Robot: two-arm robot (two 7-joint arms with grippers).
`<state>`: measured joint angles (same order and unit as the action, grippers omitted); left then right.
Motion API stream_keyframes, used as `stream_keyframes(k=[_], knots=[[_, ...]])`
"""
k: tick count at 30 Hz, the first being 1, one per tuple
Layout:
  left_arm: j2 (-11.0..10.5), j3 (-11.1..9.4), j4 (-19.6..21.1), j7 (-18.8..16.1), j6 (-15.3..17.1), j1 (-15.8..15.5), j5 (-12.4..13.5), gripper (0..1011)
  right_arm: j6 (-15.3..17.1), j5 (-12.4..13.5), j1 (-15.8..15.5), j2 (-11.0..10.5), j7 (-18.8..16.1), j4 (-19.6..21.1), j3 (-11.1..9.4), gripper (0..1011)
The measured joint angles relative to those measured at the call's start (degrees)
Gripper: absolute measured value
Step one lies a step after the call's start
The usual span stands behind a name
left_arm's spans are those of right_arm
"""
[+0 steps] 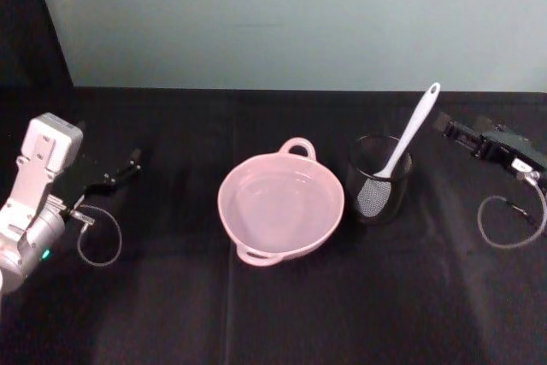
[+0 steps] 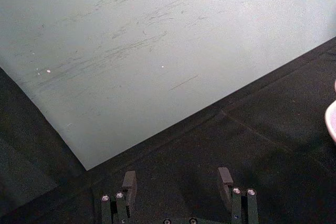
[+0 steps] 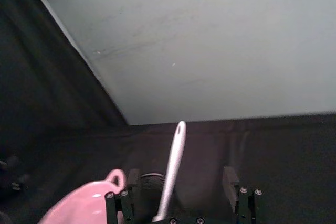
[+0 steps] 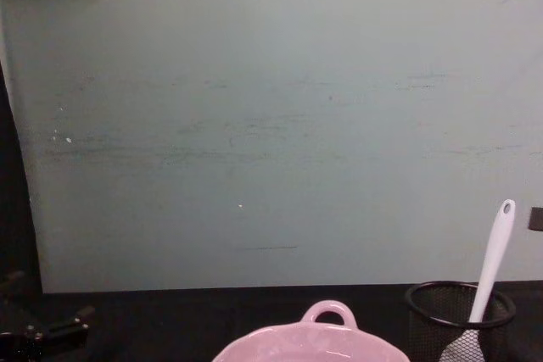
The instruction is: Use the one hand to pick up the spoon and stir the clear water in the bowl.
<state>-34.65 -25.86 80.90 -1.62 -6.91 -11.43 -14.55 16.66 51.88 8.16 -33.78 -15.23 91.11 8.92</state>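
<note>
The white spoon (image 1: pixel 410 130) stands head-down in a black wire-mesh cup (image 1: pixel 379 179), its handle leaning up and to the right. Left of the cup sits the pale pink bowl (image 1: pixel 282 203), with clear water (image 1: pixel 278 198) showing as a faint glint. My right gripper (image 1: pixel 449 128) hovers open, right of the cup, apart from the spoon. In the right wrist view the spoon (image 3: pixel 173 163) rises between that gripper's (image 3: pixel 181 181) spread fingers, farther off. My left gripper (image 1: pixel 130 164) rests open at the far left, well away from the bowl.
A black cloth (image 1: pixel 273 314) covers the table, and a pale green wall (image 1: pixel 299 14) stands behind it. Cable loops lie beside each arm (image 1: pixel 513 224). The chest view shows the bowl (image 4: pixel 327 332), cup (image 4: pixel 458 311) and spoon (image 4: pixel 494 260) low at the bottom right.
</note>
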Motion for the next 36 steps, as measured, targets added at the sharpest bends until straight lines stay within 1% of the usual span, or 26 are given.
stream_keyframes(k=[1,2,5,6,8,10,11,12,13,15,17,24,32,36], knots=[[0.0,0.0,0.0,0.0,0.0,0.0,0.0,1011,0.9,0.9,0.3,0.2,0.0,-0.2,0.0,1003],[0.0,0.0,0.0,0.0,0.0,0.0,0.0,1011,2.7,3.0,1.1,0.8,-0.1,-0.9,-0.1,1003],[0.0,0.0,0.0,0.0,0.0,0.0,0.0,1011,4.5,5.3,2.3,1.6,-0.1,-2.2,0.1,1002],[0.0,0.0,0.0,0.0,0.0,0.0,0.0,1011,5.2,6.3,3.1,2.1,-0.2,-3.2,0.3,1003],[0.0,0.0,0.0,0.0,0.0,0.0,0.0,1011,6.0,7.6,4.3,2.9,-0.5,-4.9,0.8,1003],[0.0,0.0,0.0,0.0,0.0,0.0,0.0,1011,6.0,8.1,5.2,3.3,-0.9,-6.2,1.3,1002],[0.0,0.0,0.0,0.0,0.0,0.0,0.0,1011,5.8,8.1,6.0,3.7,-1.4,-7.3,1.9,1002],[0.0,0.0,0.0,0.0,0.0,0.0,0.0,1011,5.8,8.1,6.0,3.7,-1.4,-7.3,1.9,1002],[0.0,0.0,0.0,0.0,0.0,0.0,0.0,1011,5.4,8.1,6.8,4.0,-1.8,-8.5,2.5,1003],[0.0,0.0,0.0,0.0,0.0,0.0,0.0,1011,4.9,8.0,7.6,4.2,-2.2,-9.4,3.2,1002],[0.0,0.0,0.0,0.0,0.0,0.0,0.0,1011,4.0,7.4,9.1,4.6,-3.0,-11.3,4.5,1003],[0.0,0.0,0.0,0.0,0.0,0.0,0.0,1011,1.5,6.0,11.5,5.0,-4.7,-14.2,7.0,1003],[0.0,0.0,0.0,0.0,0.0,0.0,0.0,1011,1.7,6.1,11.4,5.0,-4.6,-14.0,6.8,995],[0.0,0.0,0.0,0.0,0.0,0.0,0.0,1011,1.9,6.2,11.4,4.9,-4.6,-14.0,6.7,906]])
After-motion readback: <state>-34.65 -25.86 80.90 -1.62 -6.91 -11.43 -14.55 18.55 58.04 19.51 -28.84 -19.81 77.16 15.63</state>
